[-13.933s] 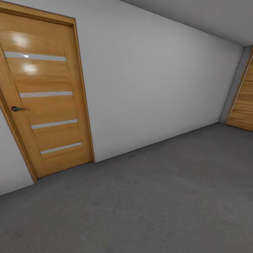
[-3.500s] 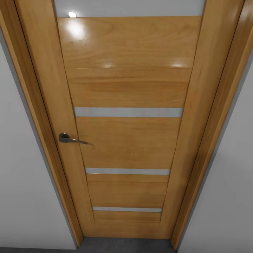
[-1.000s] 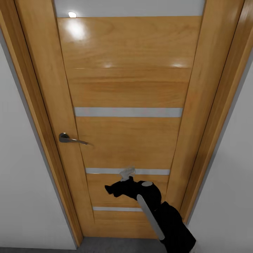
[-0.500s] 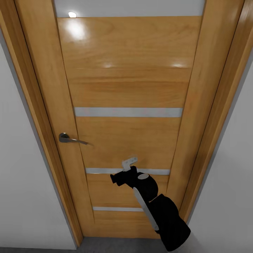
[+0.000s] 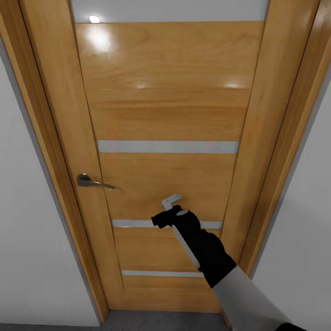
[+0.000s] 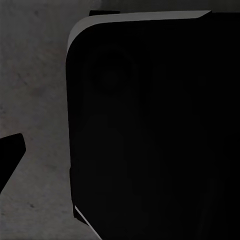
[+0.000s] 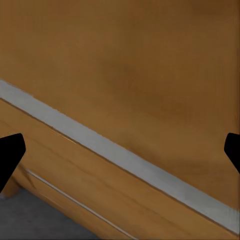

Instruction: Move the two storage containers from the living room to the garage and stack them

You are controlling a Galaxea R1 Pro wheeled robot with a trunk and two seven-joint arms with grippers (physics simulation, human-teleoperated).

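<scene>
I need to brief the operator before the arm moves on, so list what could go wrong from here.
1. The right gripper is raised close to the wooden door, to the right of and below the door handle; driving forward could ram the panel.
2. The handle is a thin lever; an off-centre grasp may slip.
3. The door frame stands near the right forearm, so a swing could clip it.

right arm before door, handle left
</scene>
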